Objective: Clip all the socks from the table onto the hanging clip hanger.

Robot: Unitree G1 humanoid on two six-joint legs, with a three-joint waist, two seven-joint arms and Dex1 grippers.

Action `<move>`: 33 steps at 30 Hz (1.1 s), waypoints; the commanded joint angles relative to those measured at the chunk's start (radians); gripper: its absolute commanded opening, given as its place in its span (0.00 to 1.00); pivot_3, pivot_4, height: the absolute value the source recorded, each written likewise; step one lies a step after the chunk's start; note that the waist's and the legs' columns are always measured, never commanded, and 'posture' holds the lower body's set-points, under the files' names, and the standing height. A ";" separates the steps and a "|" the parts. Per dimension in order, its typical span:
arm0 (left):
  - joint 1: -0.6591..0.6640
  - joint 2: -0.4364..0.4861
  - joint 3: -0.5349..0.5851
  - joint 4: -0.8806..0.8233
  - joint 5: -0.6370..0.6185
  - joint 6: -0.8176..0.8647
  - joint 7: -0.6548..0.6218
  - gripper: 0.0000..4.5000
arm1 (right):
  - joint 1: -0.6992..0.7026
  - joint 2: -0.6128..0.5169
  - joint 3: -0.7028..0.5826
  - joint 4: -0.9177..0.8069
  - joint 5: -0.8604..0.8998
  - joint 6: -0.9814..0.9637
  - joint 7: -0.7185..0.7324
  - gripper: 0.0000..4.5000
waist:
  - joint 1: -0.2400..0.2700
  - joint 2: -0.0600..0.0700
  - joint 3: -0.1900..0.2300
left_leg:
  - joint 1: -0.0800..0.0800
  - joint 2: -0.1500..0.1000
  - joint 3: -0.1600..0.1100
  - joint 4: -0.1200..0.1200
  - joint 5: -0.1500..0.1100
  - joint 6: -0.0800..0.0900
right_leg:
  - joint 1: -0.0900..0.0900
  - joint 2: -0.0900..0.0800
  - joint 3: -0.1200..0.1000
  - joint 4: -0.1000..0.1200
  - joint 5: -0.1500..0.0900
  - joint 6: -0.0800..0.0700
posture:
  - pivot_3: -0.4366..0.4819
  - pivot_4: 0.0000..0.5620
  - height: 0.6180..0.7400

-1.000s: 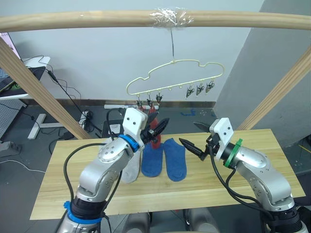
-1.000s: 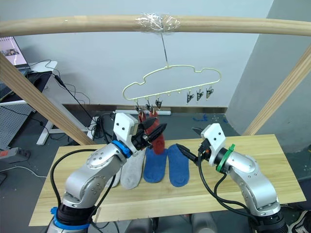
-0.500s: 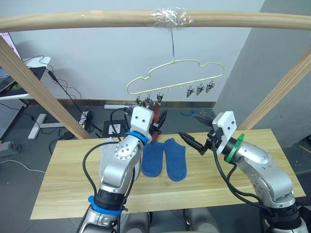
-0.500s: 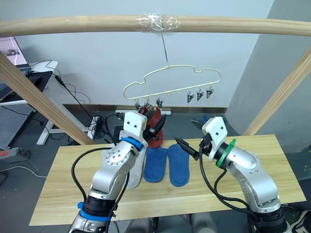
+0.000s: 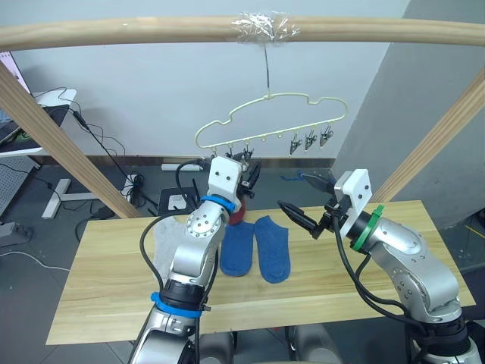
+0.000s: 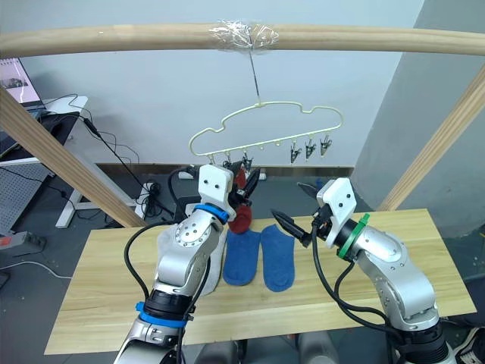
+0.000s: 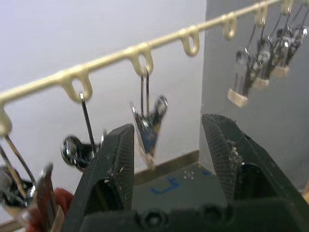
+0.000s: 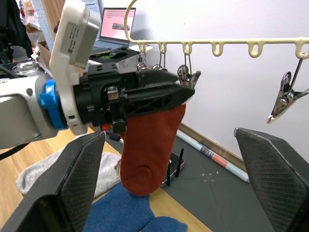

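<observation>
Compared with a second ago: left tool [image 5: 246, 168] shifted across at nearly the same height, still just under the clip hanger [image 5: 267, 121], now in the centre of the head view; right tool [image 5: 303, 199] nudged up a little.

Left tool spread a moderate way, fingers [image 7: 112, 159] either side of a grey clip [image 7: 148, 126], no contact visible, nothing gripped. Rust red sock [image 8: 150, 147] hanging from the hanger's left-hand clips, right beside that tool.

Right tool wide open, empty, hovering centre-right above the table [image 5: 394, 296].

Two blue socks [image 5: 258, 249] flat side by side mid-table, light grey sock [image 5: 165, 241] to their left, partly behind the left arm.
</observation>
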 commanded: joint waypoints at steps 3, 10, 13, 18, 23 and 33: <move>-0.029 -0.018 0.010 0.015 0.017 -0.043 -0.003 0.54 | -0.013 -0.004 -0.017 -0.041 0.014 -0.011 -0.008 1.00 | -0.003 0.000 0.000 | 0.000 0.000 0.000 0.000 0.000 0.000 | 0.000 0.000 0.000 0.000 0.000 0.000 | 0.34 0.34 1.00; -0.035 -0.036 0.007 0.029 0.019 -0.051 -0.013 0.54 | -0.017 -0.003 -0.015 -0.037 0.014 -0.011 -0.014 1.00 | -0.004 0.000 0.000 | 0.000 0.000 0.000 0.000 0.000 0.000 | 0.000 0.000 0.000 0.000 0.000 0.000 | 0.33 0.34 1.00; -0.041 -0.037 0.006 0.040 0.023 -0.058 -0.018 0.54 | -0.017 -0.003 -0.013 -0.036 0.013 -0.011 -0.014 1.00 | -0.005 0.000 0.000 | 0.000 0.000 0.000 0.000 0.000 0.000 | 0.000 0.000 0.000 0.000 0.000 0.000 | 0.33 0.34 1.00; -0.060 -0.037 0.013 0.063 0.028 -0.068 -0.021 0.54 | -0.014 -0.003 -0.014 -0.038 0.013 -0.011 -0.017 1.00 | -0.005 0.000 0.000 | 0.000 0.000 0.000 0.000 0.000 0.000 | 0.000 0.000 0.000 0.000 0.000 0.000 | 0.32 0.33 1.00; -0.070 -0.038 0.019 0.073 0.031 -0.076 -0.025 0.54 | -0.011 -0.001 -0.012 -0.042 0.011 -0.011 -0.022 1.00 | -0.005 0.000 0.000 | 0.000 0.000 0.000 0.000 0.000 0.000 | 0.000 0.000 0.000 0.000 0.000 0.000 | 0.32 0.33 1.00; -0.071 -0.039 0.026 0.073 0.035 -0.083 -0.022 0.54 | -0.008 -0.001 -0.007 -0.043 0.012 -0.016 -0.029 1.00 | -0.005 0.000 0.000 | 0.000 0.000 0.000 0.000 0.000 0.000 | 0.000 0.000 0.000 0.001 0.000 0.000 | 0.32 0.32 1.00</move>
